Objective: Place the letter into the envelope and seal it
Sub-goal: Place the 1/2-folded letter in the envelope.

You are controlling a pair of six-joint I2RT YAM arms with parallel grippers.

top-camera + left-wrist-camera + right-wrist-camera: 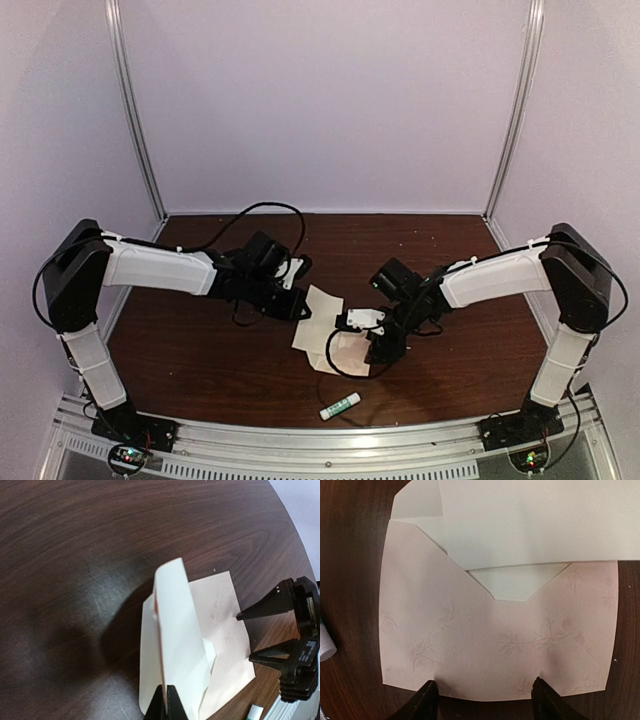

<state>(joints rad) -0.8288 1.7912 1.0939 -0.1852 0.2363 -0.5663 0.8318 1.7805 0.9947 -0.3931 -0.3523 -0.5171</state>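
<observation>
White glue stick (340, 405) with green label lies nearest on dark wood-grain table (75, 555). Beyond it, right gripper (484, 684) hangs, jaws apart, at closed edge of flat pinkish-cream paper envelope (470, 640) (faint floral print). Farther back, left gripper (166, 702) clamped tight on pale cream rectangular letter (175, 630), tilted over envelope's open end.

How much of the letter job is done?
Nothing is finished yet. The shut left claw holds the plain white paper letter tilted up over the open pale pink flowery paper envelope. The open right claw sits at the envelope's closed bottom edge. Left to do: slide the letter in, fold the flap, seal it. The white-and-green glue stick lies apart from both claws.
</observation>
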